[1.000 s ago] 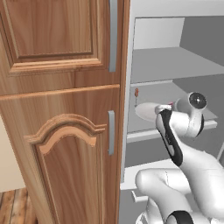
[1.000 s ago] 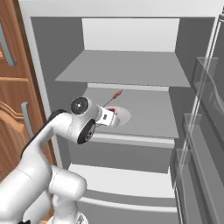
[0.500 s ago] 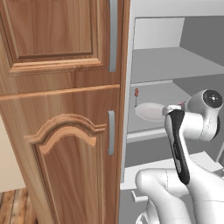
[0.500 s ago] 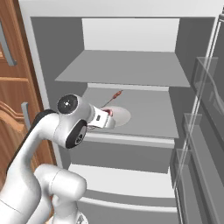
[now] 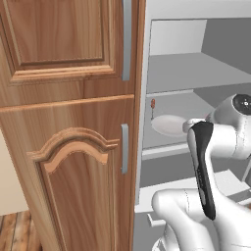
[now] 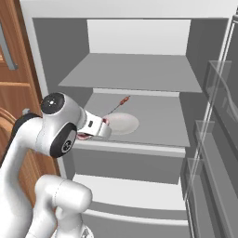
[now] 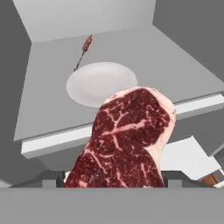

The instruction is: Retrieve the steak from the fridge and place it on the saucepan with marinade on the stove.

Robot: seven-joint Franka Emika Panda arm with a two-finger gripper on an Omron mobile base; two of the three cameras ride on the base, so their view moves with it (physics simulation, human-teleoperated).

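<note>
Gripper [image 7: 113, 181] around steak [image 7: 127, 140], long axis outward.

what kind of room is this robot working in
Most likely a home kitchen, rendered in simulation. An open fridge with pale grey shelves holds a white plate and a thin red-tipped stick, a wooden cabinet stands beside it, and a raw steak sits between the fingers.

Rendered home kitchen. Evidence: tall grey steel-fronted fridge w/ pale grey shelved interior [image 6: 139, 69] standing open, clear door bins [image 6: 218, 93] at right. On its middle shelf a round white plate [image 7: 99, 83] & thin red-tipped stick [image 7: 84, 50]; raw red marbled steak slab [image 7: 127, 140] up close in hand view. Beside fridge, warm wooden cabinet w/ arched door panel [image 5: 68, 162] & silver bar handles [image 5: 125, 147]; wood plank floor [image 5: 14, 233] below.
</note>
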